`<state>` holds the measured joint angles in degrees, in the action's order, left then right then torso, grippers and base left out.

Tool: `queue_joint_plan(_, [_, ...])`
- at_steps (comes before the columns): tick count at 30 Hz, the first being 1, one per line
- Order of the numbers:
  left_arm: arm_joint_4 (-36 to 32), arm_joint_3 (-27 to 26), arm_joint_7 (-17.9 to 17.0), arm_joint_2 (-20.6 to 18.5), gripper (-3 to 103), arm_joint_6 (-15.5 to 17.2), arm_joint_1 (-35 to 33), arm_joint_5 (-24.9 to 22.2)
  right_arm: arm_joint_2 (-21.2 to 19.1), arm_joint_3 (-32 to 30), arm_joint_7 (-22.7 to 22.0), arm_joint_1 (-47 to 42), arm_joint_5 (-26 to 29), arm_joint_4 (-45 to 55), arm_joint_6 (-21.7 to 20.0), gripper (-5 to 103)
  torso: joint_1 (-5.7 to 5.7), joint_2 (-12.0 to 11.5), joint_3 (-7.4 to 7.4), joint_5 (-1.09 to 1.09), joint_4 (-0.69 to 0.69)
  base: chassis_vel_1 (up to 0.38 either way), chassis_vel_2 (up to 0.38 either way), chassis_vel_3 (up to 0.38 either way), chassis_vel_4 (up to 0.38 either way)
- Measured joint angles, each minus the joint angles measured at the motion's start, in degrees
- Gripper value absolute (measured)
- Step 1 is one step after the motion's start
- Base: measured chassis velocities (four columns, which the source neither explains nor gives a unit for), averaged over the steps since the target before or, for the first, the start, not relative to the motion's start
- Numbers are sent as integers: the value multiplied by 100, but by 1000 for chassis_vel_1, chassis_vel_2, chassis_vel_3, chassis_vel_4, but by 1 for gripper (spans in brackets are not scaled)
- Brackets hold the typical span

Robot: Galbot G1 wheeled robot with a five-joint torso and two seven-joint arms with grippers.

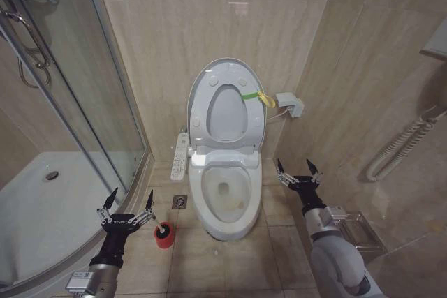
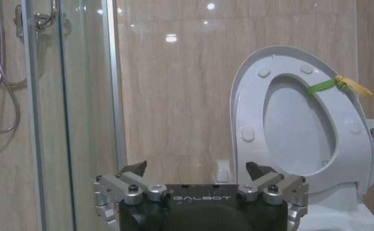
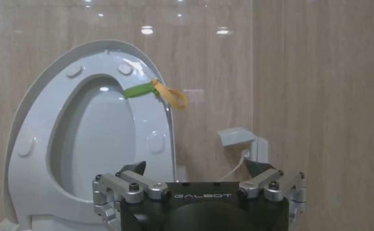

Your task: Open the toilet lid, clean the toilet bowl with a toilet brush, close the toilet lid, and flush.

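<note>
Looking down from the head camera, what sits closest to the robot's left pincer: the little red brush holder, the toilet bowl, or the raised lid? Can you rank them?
From the left pincer, open near the shower tray's edge:
1. The toilet brush in its red holder, on the floor just beside it.
2. The toilet bowl, farther across toward the robot's right.
3. The toilet lid, raised against the back wall, farthest.

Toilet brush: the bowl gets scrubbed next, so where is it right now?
In the head view, the toilet brush stands on the floor, left of the toilet bowl, beside the open left gripper.
</note>
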<state>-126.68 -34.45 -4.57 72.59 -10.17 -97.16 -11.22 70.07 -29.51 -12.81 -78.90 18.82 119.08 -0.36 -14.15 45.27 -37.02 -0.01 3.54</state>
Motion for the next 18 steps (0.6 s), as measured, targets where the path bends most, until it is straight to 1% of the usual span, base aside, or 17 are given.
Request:
queue_joint_plan(3, [0,0,0,0,100,0,0,0,42,-72,8,-110,-99,-140,307,100,0,0,0,0,0,0,0,0,0])
queue_joint_plan(4, [0,0,0,0,100,0,0,0,42,-72,8,-110,-99,-140,307,100,0,0,0,0,0,0,0,0,0])
queue_joint_plan(6, [0,0,0,0,100,0,0,0,45,-209,36,-211,-202,-234,460,100,0,0,0,1,0,0,0,0,0])
queue_joint_plan(7, [0,0,0,0,100,0,0,0,45,-318,72,-273,-238,-250,497,100,0,0,0,1,1,0,0,0,0])
queue_joint_plan(12, [0,0,0,0,100,0,0,0,51,-564,151,-411,-318,-250,567,100,0,0,0,1,1,0,0,0,0])
queue_joint_plan(14, [0,0,0,0,100,0,0,0,167,-677,229,-516,-461,-202,620,100,0,0,0,1,0,0,0,0,0])
queue_joint_plan(16, [0,0,0,0,100,0,0,0,374,-754,296,-593,-805,-184,754,100,0,0,0,0,1,0,0,0,0])
queue_joint_plan(17, [0,0,0,0,100,0,0,0,374,-754,296,-593,-805,-184,754,100,0,0,0,0,1,0,0,0,0])
queue_joint_plan(18, [0,0,0,0,100,0,0,0,593,-778,345,-671,-997,-151,809,100,0,0,0,1,1,0,0,0,0])
